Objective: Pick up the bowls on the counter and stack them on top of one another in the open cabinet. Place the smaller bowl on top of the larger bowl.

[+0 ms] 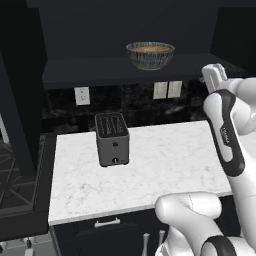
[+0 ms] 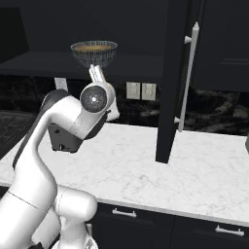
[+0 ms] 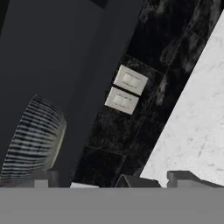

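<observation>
Two bowls are sitting stacked on the open cabinet's (image 1: 90,75) shelf: the larger bowl (image 1: 150,56), dark blue-grey with a streaked wall, is cradling the smaller bowl (image 1: 150,49), whose tan inside is just showing over the rim. In the hand view, the gripper (image 3: 144,180) is standing released, its finger tips spread apart with nothing between them, and the larger bowl's striped side is lying just left of them, apart from both. Below the shelf, the white marble counter (image 1: 175,160) is carrying a dark toaster (image 1: 112,138) near its left end, with pale wall outlets (image 1: 167,89) on the black backsplash behind and a stove grate (image 1: 15,175) at far left. The white arm is reaching up and forward, its hand lifted toward the shelf's right side.
</observation>
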### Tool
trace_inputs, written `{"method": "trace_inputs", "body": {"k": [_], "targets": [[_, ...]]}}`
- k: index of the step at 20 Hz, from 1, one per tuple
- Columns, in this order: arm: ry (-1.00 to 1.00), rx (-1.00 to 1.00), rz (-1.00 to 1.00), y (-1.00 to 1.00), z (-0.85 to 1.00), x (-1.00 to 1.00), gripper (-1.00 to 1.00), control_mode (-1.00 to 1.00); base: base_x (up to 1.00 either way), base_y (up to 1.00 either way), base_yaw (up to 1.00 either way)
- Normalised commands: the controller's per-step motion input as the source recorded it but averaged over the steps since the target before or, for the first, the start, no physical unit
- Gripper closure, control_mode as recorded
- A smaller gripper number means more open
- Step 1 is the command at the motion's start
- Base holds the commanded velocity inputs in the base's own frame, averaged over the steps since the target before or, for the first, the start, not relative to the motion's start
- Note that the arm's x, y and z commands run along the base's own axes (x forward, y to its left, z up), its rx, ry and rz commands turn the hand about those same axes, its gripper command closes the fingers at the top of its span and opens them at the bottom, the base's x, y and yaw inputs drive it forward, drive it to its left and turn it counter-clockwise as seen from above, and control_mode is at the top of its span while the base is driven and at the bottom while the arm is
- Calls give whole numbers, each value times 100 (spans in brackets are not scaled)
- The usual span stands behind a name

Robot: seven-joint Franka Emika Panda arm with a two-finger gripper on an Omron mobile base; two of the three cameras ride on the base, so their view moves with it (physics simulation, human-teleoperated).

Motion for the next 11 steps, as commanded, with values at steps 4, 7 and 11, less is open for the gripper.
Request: {"method": "trace_inputs", "body": {"k": [4, 7, 11], "targets": [[0, -15, 5, -69, -100, -100, -100, -100, 0, 0, 0], [2, -9, 7, 10, -33, -33, -100, -100, 0, 0, 0], [0, 0, 0, 0, 0, 0, -100, -100, 0, 0, 0]]}}
